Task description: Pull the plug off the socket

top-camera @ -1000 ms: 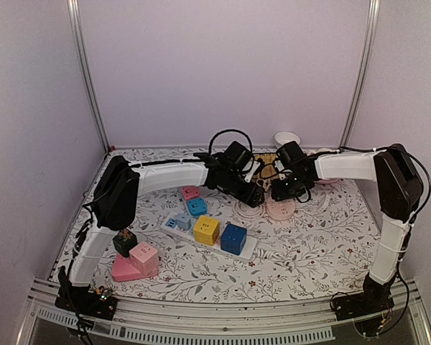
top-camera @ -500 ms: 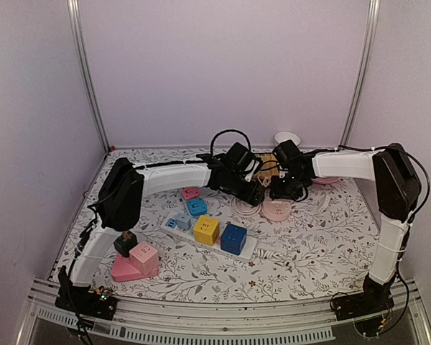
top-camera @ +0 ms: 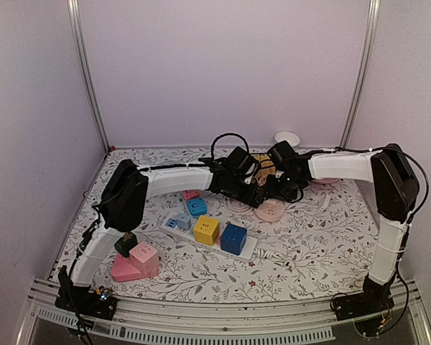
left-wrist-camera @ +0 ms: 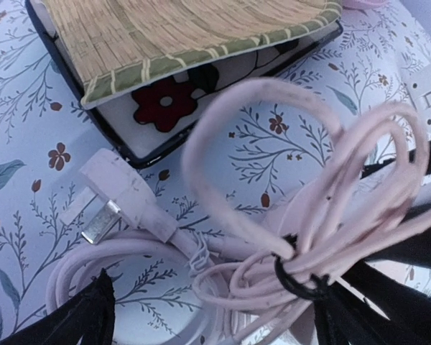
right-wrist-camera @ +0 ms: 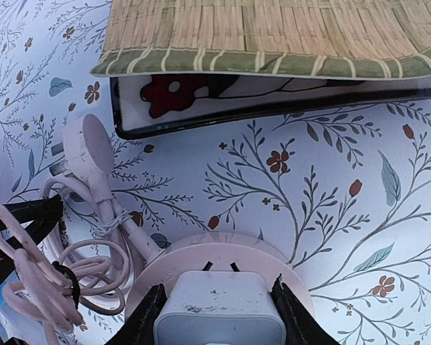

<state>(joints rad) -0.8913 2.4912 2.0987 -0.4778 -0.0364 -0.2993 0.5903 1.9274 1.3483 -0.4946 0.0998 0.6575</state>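
A white cube plug sits in a round pink socket on the flowered tabletop; the socket also shows in the top view. My right gripper is shut on the white plug, one finger against each side. My left gripper is open and straddles the socket's bundled pink cable, which is tied with a black band. The cable's own flat plug lies loose on the table. In the top view the left gripper and the right gripper are close together over the socket.
A woven mat on a black-rimmed tray lies just behind the socket. A white power strip with coloured cube adapters lies in front to the left. A pink block stack is at the front left. A white bowl stands at the back.
The right gripper has shifted slightly left, closer to the left gripper. The round pink socket has slid a little left with it.
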